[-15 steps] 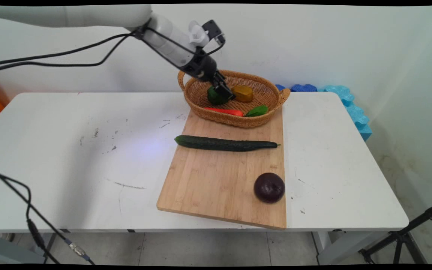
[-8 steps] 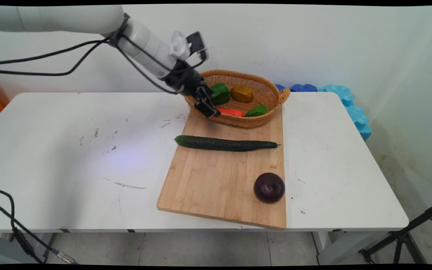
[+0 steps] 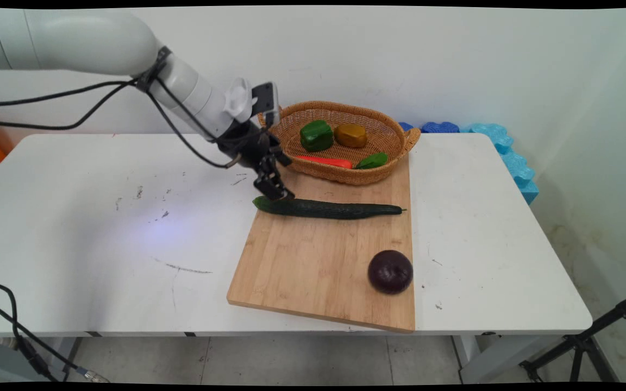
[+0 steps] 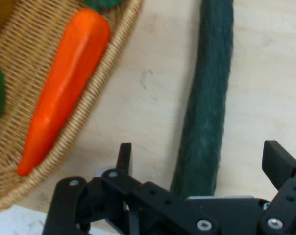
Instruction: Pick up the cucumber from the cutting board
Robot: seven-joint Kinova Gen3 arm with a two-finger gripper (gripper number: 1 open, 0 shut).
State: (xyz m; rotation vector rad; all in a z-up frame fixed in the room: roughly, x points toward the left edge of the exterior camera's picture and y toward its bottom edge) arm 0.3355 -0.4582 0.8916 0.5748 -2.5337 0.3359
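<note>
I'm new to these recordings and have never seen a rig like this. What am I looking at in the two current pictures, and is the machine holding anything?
The machine is a white robot arm with a black two-finger gripper. The main view looks down across a white table from a fixed camera. The hand view comes from a camera on the hand, looking along the fingers.

On the table lies a wooden cutting board with a long cucumber and a dark purple onion. A wicker basket at the board's far end holds a carrot, a green pepper, a brownish potato and another green piece.

The fingers are spread open on either side of the cucumber's left end. Nothing is held.
</note>
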